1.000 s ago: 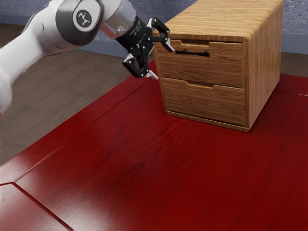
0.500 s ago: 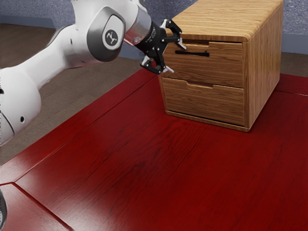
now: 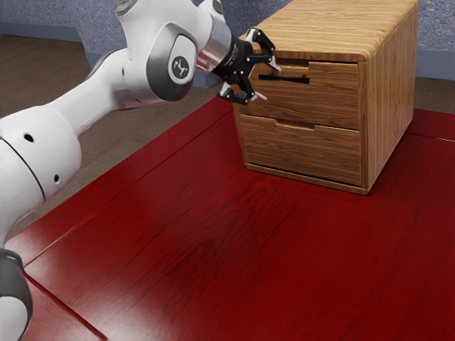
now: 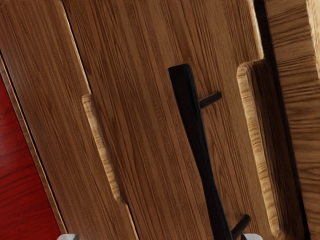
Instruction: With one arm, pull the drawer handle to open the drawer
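Handle: a black handle point(image 3: 284, 79), a straight bar lying level across the front of the top drawer point(image 3: 316, 103). In the wrist view the handle point(image 4: 192, 130) stands off the wood on two short posts.
Top drawer: the upper of two drawers in a wooden cabinet point(image 3: 341, 28). Its front lies flush with the front below it, so it is shut. A shallow notch is cut into its top edge above the handle.
Gripper: the black gripper point(image 3: 267, 82) is at the end of the handle nearer the exterior view's left, pointed at the drawer front.
Jaws: released and spread wide, one above the end of the bar and one below it. The bar is still ahead of their tips, not yet between them, and I cannot tell whether either one touches it.
Arm: the white arm point(image 3: 106, 92) reaches in from the exterior view's left, sloping up toward the cabinet.
Lower drawer: the lower drawer point(image 3: 302, 149) is also shut, with the same kind of notch in its top edge. No bar shows on it.
Cabinet: light wood with a plain top. It stands on the tabletop toward the exterior view's right.
Tabletop: the dark red, glossy wood tabletop point(image 3: 213, 249) has a seam running along the side near the arm.
Surroundings: a brown floor point(image 3: 85, 135) lies beyond the tabletop, with a blue-grey wall point(image 3: 249, 11) behind the cabinet.
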`<state>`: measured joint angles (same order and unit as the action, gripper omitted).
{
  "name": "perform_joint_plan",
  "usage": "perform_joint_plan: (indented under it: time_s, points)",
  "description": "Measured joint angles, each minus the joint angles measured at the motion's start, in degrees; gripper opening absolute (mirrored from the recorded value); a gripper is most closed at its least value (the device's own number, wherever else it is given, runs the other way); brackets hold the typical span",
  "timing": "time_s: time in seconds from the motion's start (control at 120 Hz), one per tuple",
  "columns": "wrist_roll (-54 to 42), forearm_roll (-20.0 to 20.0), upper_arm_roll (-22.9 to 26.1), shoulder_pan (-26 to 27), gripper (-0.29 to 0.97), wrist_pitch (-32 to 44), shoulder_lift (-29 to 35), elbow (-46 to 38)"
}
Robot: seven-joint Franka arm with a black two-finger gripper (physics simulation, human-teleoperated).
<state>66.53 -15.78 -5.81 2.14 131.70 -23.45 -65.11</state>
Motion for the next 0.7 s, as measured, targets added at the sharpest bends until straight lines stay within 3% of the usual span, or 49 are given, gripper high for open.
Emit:
perform_joint_plan:
  time_s: [0.7]
  points:
    - [-4.26, -0.33, 2.67, -3.01, 0.34, 4.93, -6.49, 5.4]
